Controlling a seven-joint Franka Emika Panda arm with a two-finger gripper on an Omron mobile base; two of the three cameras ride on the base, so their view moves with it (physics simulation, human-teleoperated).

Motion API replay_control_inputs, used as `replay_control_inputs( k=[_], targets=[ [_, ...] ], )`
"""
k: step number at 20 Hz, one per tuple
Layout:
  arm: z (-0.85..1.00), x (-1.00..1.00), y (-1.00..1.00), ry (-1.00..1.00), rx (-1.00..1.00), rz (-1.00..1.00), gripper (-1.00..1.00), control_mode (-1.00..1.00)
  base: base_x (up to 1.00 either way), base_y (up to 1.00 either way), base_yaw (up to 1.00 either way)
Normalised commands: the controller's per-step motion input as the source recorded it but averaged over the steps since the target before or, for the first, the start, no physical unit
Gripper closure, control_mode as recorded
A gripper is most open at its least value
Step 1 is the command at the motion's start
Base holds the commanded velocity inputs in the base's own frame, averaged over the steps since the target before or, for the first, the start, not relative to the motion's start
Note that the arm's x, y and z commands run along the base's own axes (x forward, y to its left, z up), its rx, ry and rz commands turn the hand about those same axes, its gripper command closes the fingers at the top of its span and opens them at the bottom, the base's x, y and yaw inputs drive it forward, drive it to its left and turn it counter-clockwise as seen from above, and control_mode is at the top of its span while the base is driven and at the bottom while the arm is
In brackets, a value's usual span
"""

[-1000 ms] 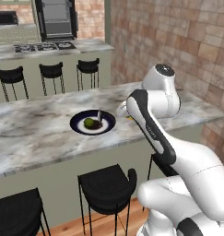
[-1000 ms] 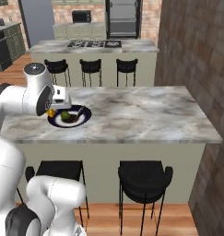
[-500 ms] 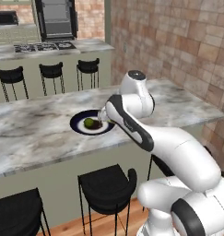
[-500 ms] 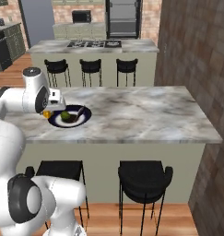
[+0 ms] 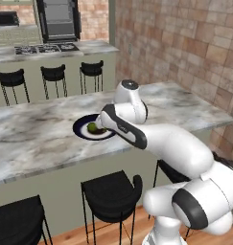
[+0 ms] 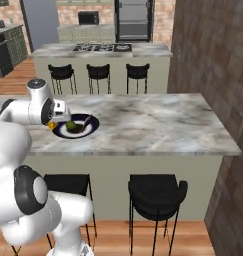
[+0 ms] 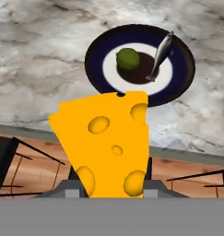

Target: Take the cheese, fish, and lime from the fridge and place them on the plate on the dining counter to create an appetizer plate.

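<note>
Presently, the lime point(image 7: 128, 58) and fish point(image 7: 160, 53) are found lying on the plate point(image 7: 96, 55) on the dining counter point(image 6: 158, 125), while the cheese point(image 7: 106, 143) is held clamped in the gripper point(image 7: 111, 184) just short of the plate's near rim, its placement alone outstanding.

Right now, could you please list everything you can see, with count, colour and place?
cheese: one, yellow-orange wedge, held in the gripper, short of the plate
plate: one, dark blue rim, white ring, dark centre, on the dining counter
lime: one, green, on the plate
fish: one, grey, on the plate beside the lime
dining counter: one, grey-white marble top, sage-green base
stools: black, along both counters
cooktop counter: one, marble, behind
brick wall: reddish-brown, at the counter's end
gripper: one, dark fingertips, shut on the cheese
</note>
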Motion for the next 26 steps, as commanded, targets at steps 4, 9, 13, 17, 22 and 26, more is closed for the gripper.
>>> replay_control_inputs(
  k=[4, 9, 13, 17, 22, 26],
  targets=[
    [-0.24, 0.30, 0.00, 0.00, 0.00, 0.00, 1.00, -1.00, 0.00, 0.00, 0.00],
    [-0.27, 0.27, 0.00, 0.00, 0.00, 0.00, 1.00, -1.00, 0.00, 0.00, 0.00],
    [-0.24, 0.20, 0.08, 0.00, 0.00, 0.00, 1.00, -1.00, 0.00, 0.00, 0.00],
    [-0.14, 0.15, 0.17, 0.00, 0.00, 0.03, 1.00, -1.00, 0.00, 0.00, 0.00],
    [-0.13, 0.15, 0.17, 0.00, 0.00, 0.05, 1.00, -1.00, 0.00, 0.00, 0.00],
    [-0.14, 0.24, 0.15, 0.00, 0.00, 0.06, 1.00, -1.00, 0.00, 0.00, 0.00]
  ],
)
